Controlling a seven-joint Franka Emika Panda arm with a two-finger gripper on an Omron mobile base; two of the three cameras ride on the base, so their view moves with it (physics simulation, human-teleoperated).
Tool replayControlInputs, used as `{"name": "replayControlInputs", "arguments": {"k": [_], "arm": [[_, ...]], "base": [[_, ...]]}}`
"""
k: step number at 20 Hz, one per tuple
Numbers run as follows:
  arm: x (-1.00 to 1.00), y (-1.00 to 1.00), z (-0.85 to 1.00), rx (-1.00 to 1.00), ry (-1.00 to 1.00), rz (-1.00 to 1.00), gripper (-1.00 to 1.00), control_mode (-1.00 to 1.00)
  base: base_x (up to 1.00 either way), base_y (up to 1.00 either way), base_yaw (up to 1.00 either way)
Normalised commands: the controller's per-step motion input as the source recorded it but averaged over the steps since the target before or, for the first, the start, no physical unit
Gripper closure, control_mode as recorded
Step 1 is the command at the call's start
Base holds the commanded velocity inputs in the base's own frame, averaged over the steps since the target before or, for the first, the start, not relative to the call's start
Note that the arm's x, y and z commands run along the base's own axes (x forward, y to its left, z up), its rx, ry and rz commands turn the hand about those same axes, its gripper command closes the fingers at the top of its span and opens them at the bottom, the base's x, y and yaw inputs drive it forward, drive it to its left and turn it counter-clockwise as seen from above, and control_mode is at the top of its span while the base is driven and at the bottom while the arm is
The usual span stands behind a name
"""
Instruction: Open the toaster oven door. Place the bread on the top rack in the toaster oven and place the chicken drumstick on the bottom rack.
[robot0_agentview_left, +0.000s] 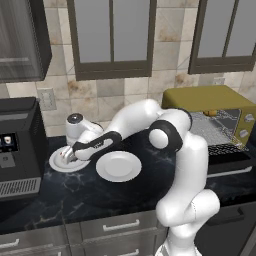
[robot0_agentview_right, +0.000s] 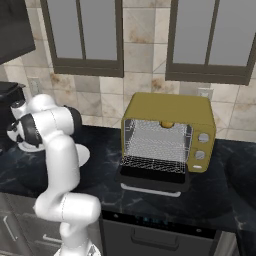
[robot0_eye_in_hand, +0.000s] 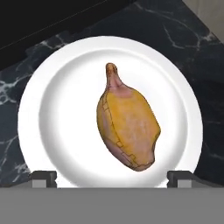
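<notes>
No readable text, label, brand or number is showing anywhere. The coffee machine (robot0_agentview_left: 17, 145) is carrying a small lit display panel (robot0_agentview_left: 7, 141) at about 9 o'clock in the left base view, but its marks are appearing too small and blurred to read.

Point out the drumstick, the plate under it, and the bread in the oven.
drumstick (robot0_eye_in_hand: 127, 131), hand view, middle of the meaty body.
plate (robot0_eye_in_hand: 57, 109), hand view, bare white surface left of the drumstick.
bread (robot0_agentview_right: 167, 124), right base view, yellowish top at the oven's upper opening.
</notes>
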Motion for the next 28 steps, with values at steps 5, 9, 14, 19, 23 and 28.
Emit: {"name": "replayControlInputs", "arguments": {"k": [5,9,14,19,23,28], "arm": [[0.24,0.03,-0.24,0.00,0.00,0.00,-1.00,-1.00],[0.27,0.00,-0.20,0.00,0.00,-0.01,-1.00,-1.00],[0.28,0.00,-0.15,0.00,0.00,0.00,-1.00,-1.00],[0.06,-0.03,-0.15,0.00,0.00,0.00,1.00,-1.00],[0.00,-0.30,-0.02,0.02,0.00,-0.03,1.00,-1.00],[-0.21,-0.47,0.36,0.02,-0.04,-0.01,1.00,-1.00]], "base": [[0.00,0.00,0.00],[0.00,0.00,0.00],[0.00,0.00,0.00],[0.00,0.00,0.00],[0.00,0.00,0.00],[0.00,0.00,0.00]]}}
